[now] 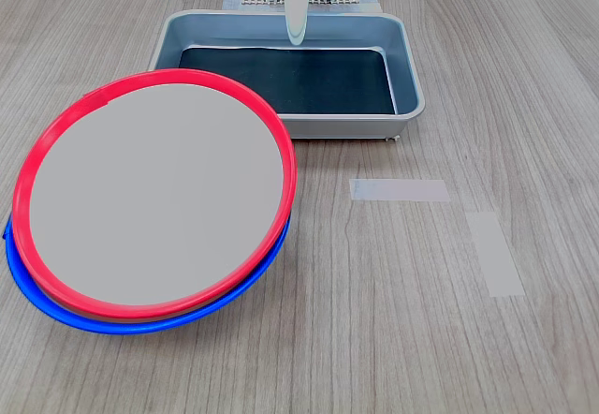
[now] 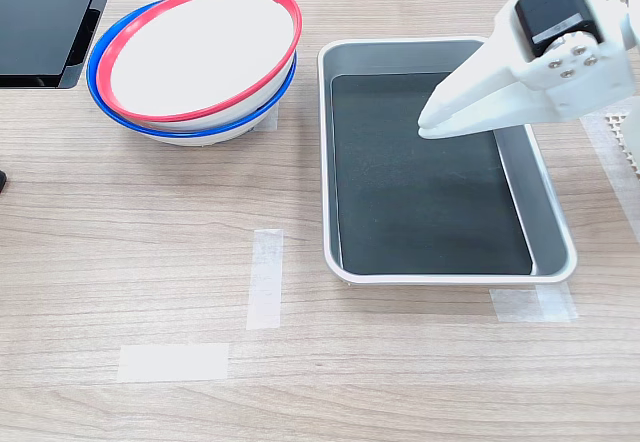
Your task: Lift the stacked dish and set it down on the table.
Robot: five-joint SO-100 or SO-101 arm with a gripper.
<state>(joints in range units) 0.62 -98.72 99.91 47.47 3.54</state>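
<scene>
Claw: white plastic two-finger gripper (image 2: pixel 428 122) on the white arm, w/ black servo block behind it; in the second exterior view it hangs over the tray, tips pointing toward the second exterior view's left. In the first exterior view only a pale tapered tip (image 1: pixel 297 30) shows, pointing down above the tray's far edge.
Claw state: fingers drawn together to one point, no gap seen betw. them; holds nothing.
Contact: the claw touches nothing; well apart from both plates.
Tray: grey metal rectangular tray (image 2: pixel 330 162) w/ dark flat bottom, nothing lying in it; sits directly below the claw. In the first exterior view it (image 1: pixel 410 77) lies behind the plates, near top centre.
Task dish: large round shallow plate w/ bright red rim and flat pale grey centre (image 1: pixel 154 194), also (image 2: pixel 205 47); rests on top of the other plate, tilted, off-centre.
Under it: same-sized blue-rimmed plate (image 1: pixel 131 325), (image 2: pixel 100 87); its rim peeks out along the near edge in the first exterior view.
Stack position: just beside the tray, at the second exterior view's upper left.
Table: light grey-brown wood-grain tabletop (image 1: pixel 374 339), (image 2: pixel 150 252); carries everything.
Tape: pale tape strips (image 1: pixel 400 190), (image 2: pixel 265 278) stuck flat on the bare wood, apart from plates.
Edge: black flat object (image 2: pixel 45 22) at the second exterior view's top left corner, near the stack.
</scene>
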